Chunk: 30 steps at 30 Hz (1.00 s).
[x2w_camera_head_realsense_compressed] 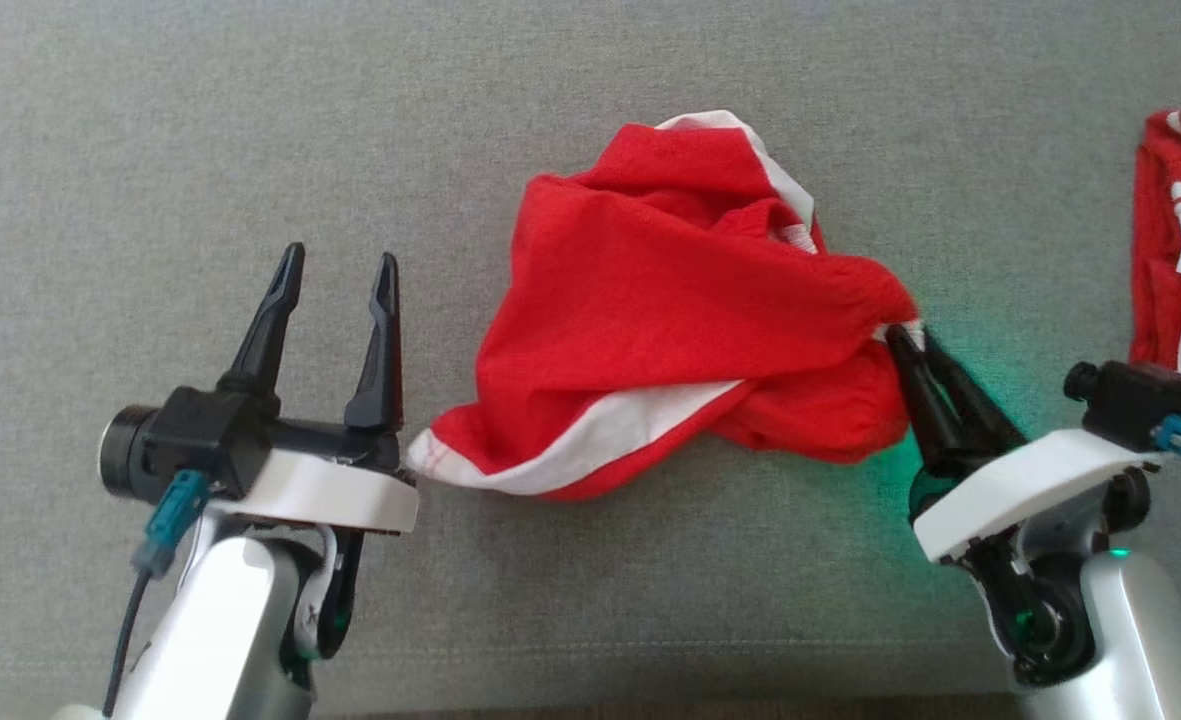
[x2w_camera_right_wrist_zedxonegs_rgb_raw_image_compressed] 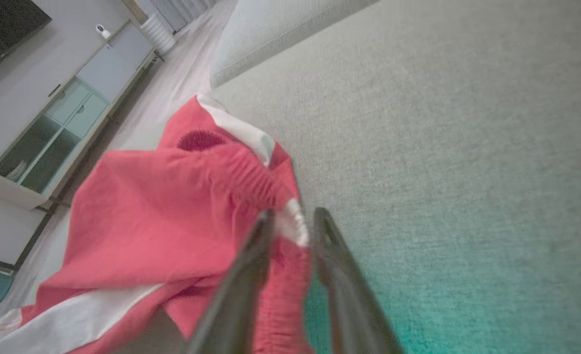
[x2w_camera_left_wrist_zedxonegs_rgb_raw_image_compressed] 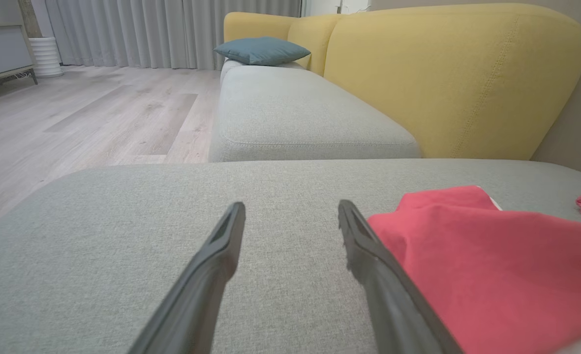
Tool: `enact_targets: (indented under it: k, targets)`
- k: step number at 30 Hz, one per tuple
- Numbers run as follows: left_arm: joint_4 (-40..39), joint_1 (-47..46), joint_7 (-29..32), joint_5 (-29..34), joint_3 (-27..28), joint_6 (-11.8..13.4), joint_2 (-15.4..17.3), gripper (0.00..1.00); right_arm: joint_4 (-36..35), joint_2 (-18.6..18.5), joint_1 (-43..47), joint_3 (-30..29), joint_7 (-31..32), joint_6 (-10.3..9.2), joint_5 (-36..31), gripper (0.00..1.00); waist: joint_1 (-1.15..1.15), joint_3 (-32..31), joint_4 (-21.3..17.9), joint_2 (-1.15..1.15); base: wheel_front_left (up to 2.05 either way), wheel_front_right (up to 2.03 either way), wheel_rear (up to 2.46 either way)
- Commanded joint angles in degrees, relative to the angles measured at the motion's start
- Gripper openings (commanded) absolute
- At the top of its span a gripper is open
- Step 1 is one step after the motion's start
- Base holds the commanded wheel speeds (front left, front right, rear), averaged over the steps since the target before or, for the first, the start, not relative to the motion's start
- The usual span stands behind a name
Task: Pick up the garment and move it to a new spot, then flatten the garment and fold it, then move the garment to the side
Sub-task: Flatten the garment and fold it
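The garment (x2w_camera_head_realsense_compressed: 670, 310) is red with white stripes and lies crumpled in the middle of the grey sofa cushion (x2w_camera_head_realsense_compressed: 200, 120). My right gripper (x2w_camera_head_realsense_compressed: 908, 338) is at its right edge, opening around a bunched fold of red cloth with white trim. The right wrist view shows that cloth (x2w_camera_right_wrist_zedxonegs_rgb_raw_image_compressed: 172, 216) loose between the fingers of the right gripper (x2w_camera_right_wrist_zedxonegs_rgb_raw_image_compressed: 294, 214). My left gripper (x2w_camera_head_realsense_compressed: 341, 256) stands open just left of the garment's lower left corner, with nothing between its fingers. In the left wrist view the garment (x2w_camera_left_wrist_zedxonegs_rgb_raw_image_compressed: 492, 265) lies right of the open left gripper (x2w_camera_left_wrist_zedxonegs_rgb_raw_image_compressed: 291, 205).
A second red and white piece of clothing (x2w_camera_head_realsense_compressed: 1180, 260) lies at the cushion's far right edge. The cushion's front seam (x2w_camera_head_realsense_compressed: 550, 690) runs along the bottom. A yellow backrest (x2w_camera_left_wrist_zedxonegs_rgb_raw_image_compressed: 443, 73), a blue pillow (x2w_camera_left_wrist_zedxonegs_rgb_raw_image_compressed: 260, 49) and wooden floor (x2w_camera_left_wrist_zedxonegs_rgb_raw_image_compressed: 98, 113) are beyond.
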Motion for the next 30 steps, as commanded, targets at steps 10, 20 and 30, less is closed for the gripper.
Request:
enact_targets:
  k: [10, 20, 30]
  targets:
    - [-1.6, 0.1, -0.6, 0.0, 2.7, 1.1, 1.9, 1.00, -12.3, -3.5, 3.5, -0.8, -12.7, 0.37, -15.3, 1.00, 0.00, -2.6, -0.3, 0.00, 0.00, 0.00, 0.00]
    - [-2.4, 4.8, 0.3, -1.0, 3.1, 2.3, 2.9, 1.00, -15.7, -1.3, 6.3, -2.6, -15.5, 0.37, -19.6, 1.00, 0.00, -6.6, -0.5, 0.00, 0.00, 0.00, 0.00]
    - [-3.5, 6.5, 1.3, -1.5, 2.8, 2.8, 3.3, 1.00, -16.0, -0.4, 7.4, -2.8, -15.2, 0.37, -19.9, 1.00, 0.00, -7.3, -0.6, 0.00, 0.00, 0.00, 0.00]
